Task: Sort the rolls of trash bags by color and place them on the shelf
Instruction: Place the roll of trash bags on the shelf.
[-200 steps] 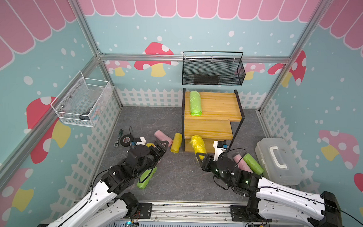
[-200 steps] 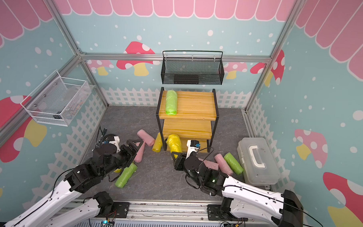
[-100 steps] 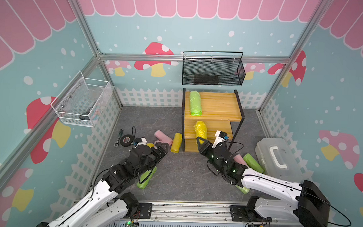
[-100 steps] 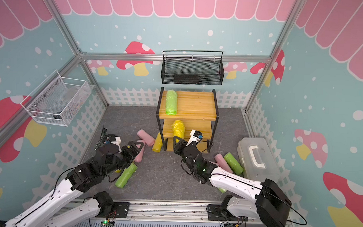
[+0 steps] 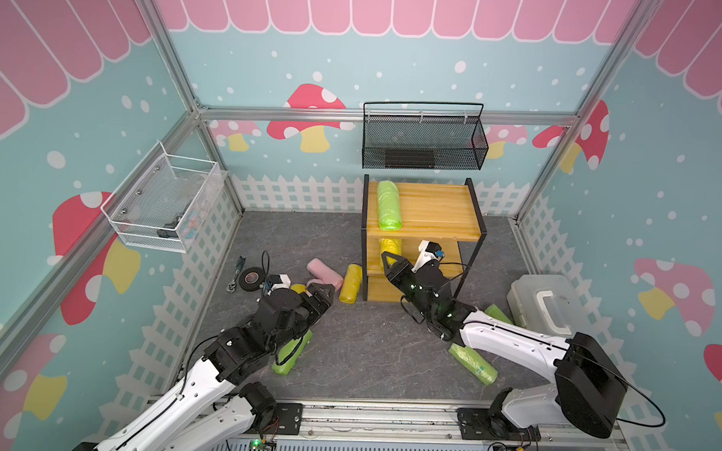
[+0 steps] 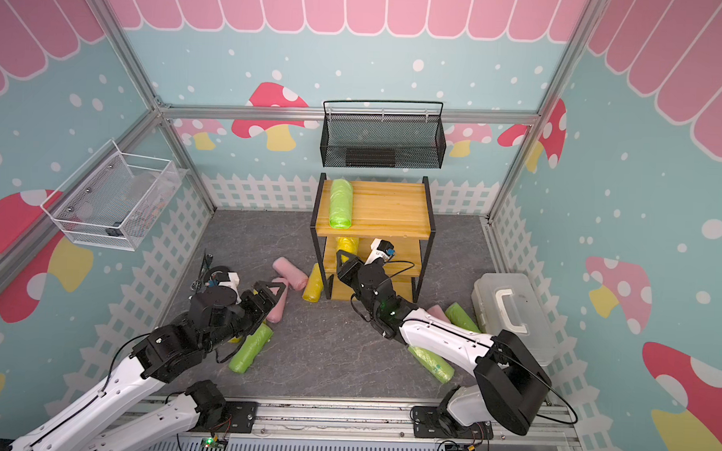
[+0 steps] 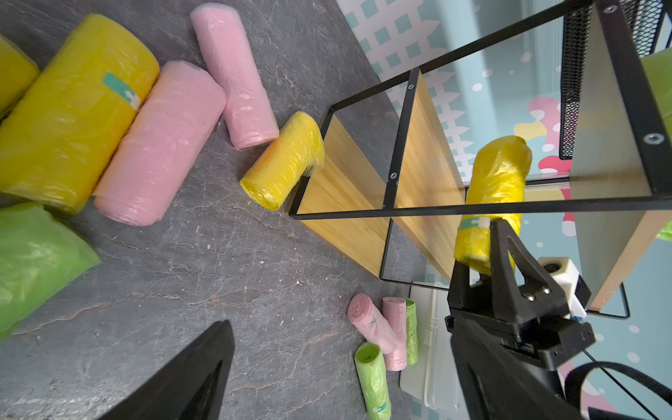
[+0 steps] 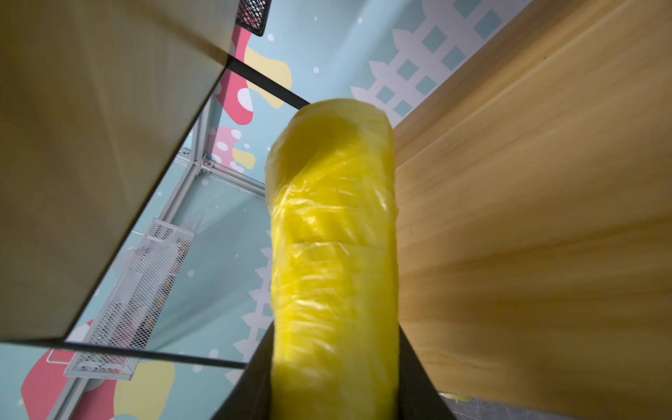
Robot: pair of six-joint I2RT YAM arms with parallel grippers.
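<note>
The shelf [image 5: 434,204] stands at the back with one green roll [image 5: 388,207] lying on its top board. My right gripper [image 5: 391,258] is shut on a yellow roll [image 8: 332,236], which reaches into the middle tier above the board [image 8: 527,218]; the roll's far end [image 6: 347,243] shows under the top board. My left gripper [image 5: 322,293] is open and empty, well above the floor by a pink roll [image 7: 163,145] and a yellow roll [image 7: 72,109]. More rolls lie loose: pink [image 5: 324,270], yellow [image 5: 351,284], green [image 5: 291,354], green [image 5: 472,362].
A black mesh basket [image 5: 424,142] hangs on the back wall above the shelf. A white wire basket [image 5: 166,203] hangs on the left wall. A clear plastic box [image 5: 546,301] sits at the right. A black tape roll [image 5: 250,277] lies at the left.
My right gripper has moved the yellow roll, already held in the air in front of the shelf, up and back into the middle tier. The left arm has barely shifted.
</note>
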